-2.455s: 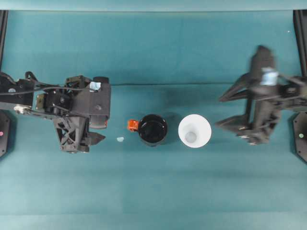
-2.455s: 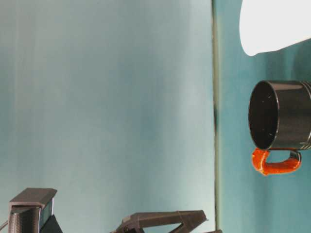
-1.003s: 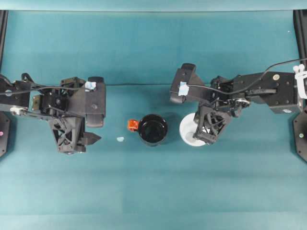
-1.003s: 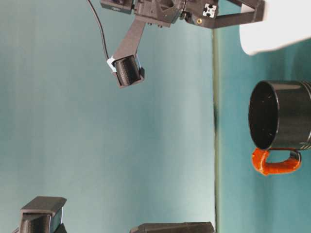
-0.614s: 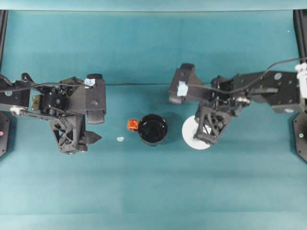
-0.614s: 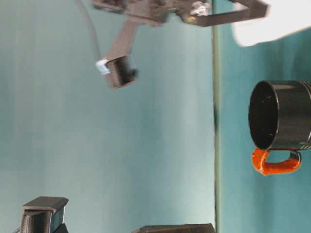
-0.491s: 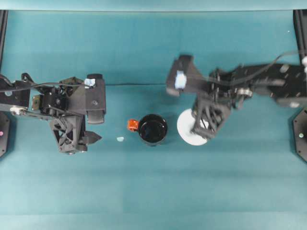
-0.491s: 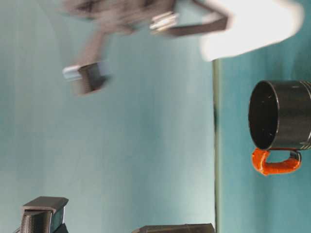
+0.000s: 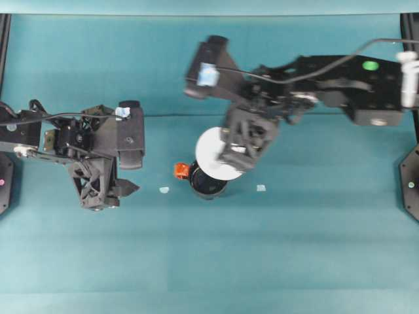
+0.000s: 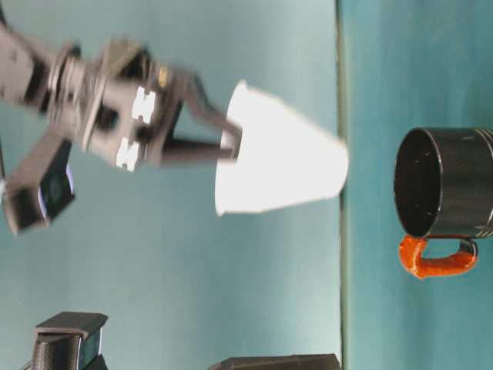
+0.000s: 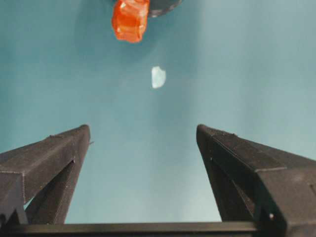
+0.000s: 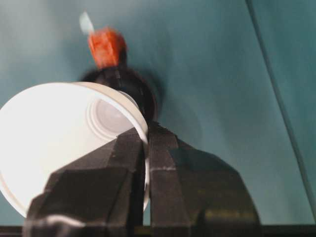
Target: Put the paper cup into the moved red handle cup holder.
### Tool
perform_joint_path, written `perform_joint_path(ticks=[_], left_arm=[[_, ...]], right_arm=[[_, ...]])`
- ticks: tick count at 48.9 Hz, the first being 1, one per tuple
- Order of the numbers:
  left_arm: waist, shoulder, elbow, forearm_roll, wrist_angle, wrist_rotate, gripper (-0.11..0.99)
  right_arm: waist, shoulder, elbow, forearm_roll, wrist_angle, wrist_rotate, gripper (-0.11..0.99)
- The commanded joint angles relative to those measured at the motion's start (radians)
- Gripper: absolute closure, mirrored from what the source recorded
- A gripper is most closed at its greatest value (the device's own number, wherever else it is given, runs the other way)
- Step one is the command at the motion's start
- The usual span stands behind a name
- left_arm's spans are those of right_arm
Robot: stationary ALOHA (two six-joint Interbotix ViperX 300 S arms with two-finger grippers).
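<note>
Paper cup (image 9: 217,154) — held aloft by the right gripper (image 9: 237,152), jaws pinched on its rim wall; in the overhead view the gripper body covers the cup's right part. The table-level view shows the cup (image 10: 279,160) clear of the table, tilted, base toward the holder's mouth, with the gripper (image 10: 231,139) and arm smeared by motion blur. In the right wrist view the cup (image 12: 59,143) fills the lower left, its near rim cut off behind the fingers (image 12: 133,163).

Red handle cup holder (image 9: 208,183) — upright on the teal table (image 9: 314,248), its top half hidden under the cup in the overhead view; red handle tab (image 9: 181,171) sticks out to its left. In the right wrist view its black rim (image 12: 129,86) is only partly seen behind the cup. In the left wrist view it is cut by the top edge, leaving the handle (image 11: 130,19).

Left gripper (image 9: 124,188) — jaws wide apart, nothing between them, well left of the holder; a small pale scrap (image 9: 163,190) lies between.

Change — one second ago the cup stood on the table right of the holder; it is now lifted and carried over it. A second pale scrap (image 9: 260,188) shows where the cup stood.
</note>
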Motion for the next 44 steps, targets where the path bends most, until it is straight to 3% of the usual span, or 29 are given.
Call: perform_joint_path(ticks=[1,22,44], left_arm=[[-0.002,-0.005,-0.005,0.003,-0.006,-0.002,-0.08],[-0.002,-0.005,0.012,0.003,-0.008,-0.002,-0.08],[-0.002,-0.003,0.017,0.003,-0.028,-0.003,-0.08]], right_arm=[[0.002,0.015,-0.032,0.0,-0.003,-0.018,0.98],[0.003,0.12,-0.02,0.0,-0.025,-0.02,0.98],[0.043,0.206,-0.018,0.0,-0.038,-0.02,0.98]])
